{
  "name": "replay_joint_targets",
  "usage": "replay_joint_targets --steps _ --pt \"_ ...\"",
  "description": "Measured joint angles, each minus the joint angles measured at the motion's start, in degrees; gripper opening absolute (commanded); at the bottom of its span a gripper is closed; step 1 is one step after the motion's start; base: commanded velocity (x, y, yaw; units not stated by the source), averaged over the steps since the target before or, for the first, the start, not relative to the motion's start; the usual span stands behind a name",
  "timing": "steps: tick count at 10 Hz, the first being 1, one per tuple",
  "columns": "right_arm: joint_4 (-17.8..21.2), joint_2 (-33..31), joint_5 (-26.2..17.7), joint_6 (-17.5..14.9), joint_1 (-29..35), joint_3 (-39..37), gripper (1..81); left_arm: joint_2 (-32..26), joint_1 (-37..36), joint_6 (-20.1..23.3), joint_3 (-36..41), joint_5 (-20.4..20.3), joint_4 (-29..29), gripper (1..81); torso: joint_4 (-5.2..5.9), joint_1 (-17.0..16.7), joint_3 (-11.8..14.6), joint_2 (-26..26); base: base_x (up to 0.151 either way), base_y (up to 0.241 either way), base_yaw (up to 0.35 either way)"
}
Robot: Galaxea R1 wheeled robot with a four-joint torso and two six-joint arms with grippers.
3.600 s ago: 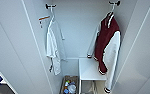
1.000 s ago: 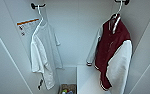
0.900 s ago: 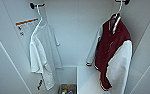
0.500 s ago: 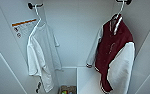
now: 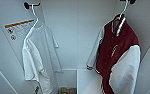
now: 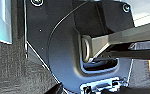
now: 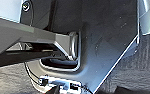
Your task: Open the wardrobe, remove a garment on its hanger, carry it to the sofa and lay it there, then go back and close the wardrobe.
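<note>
A: What hangs inside the tall white wardrobe (image 5: 73, 37)?

B: Its doors stand open. Taking the white back panel as the landmark, the dark red varsity jacket with white sleeves (image 5: 118, 55) hangs to the right of it, on a slim white plastic hanger (image 5: 123, 11) whose hook goes over a dark peg at the top. One white sleeve falls in front of the red body.

A: And on the other side of that panel?

B: A plain white short-sleeved shirt (image 5: 38, 57) on its own white hanger (image 5: 33, 18), hooked on a dark peg (image 5: 28, 5). Beside it, on the white inner wall, is an orange-striped warning label (image 5: 17, 28).

A: Anything below the panel?

B: A white shelf block (image 5: 88, 80) under the jacket, and something small and brownish at the floor that I cannot make out.

A: The claws?

B: Both are open; the wrist views show dark robot plate above grey carpet (image 7: 141, 62).
</note>
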Motion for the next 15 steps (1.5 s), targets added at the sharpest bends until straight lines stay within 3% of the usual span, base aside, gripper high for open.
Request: replay_joint_targets --steps 7,10,12,13,15 --pt "0.0 0.0 0.0 0.0 -0.2 0.0 81.1 0.0 0.0 -0.1 0.0 0.0 0.0 81.1 0.00 0.0 0.4 0.0 0.000 0.000 0.000" --pt "0.0 0.0 0.0 0.0 -0.3 0.0 81.1 0.0 0.0 -0.2 0.0 0.0 0.0 81.1 0.00 0.0 4.4 0.0 0.000 0.000 0.000" --pt "0.0 0.0 -0.2 0.0 -0.9 0.0 81.1 0.0 -0.5 -0.2 0.0 0.2 0.0 81.1 -0.22 0.0 5.3 0.0 0.000 0.000 0.000" --pt "0.0 0.0 -0.1 0.0 -0.9 0.0 81.1 -0.1 -0.8 -0.2 0.0 0.3 0.0 81.1 -1.07 0.0 5.5 0.0 0.000 0.000 0.000" --pt "0.0 0.0 -0.2 0.0 -0.8 0.0 81.1 -0.6 -2.0 -0.2 0.1 0.2 0.0 81.1 -4.61 0.0 5.5 0.0 0.000 0.000 0.000"
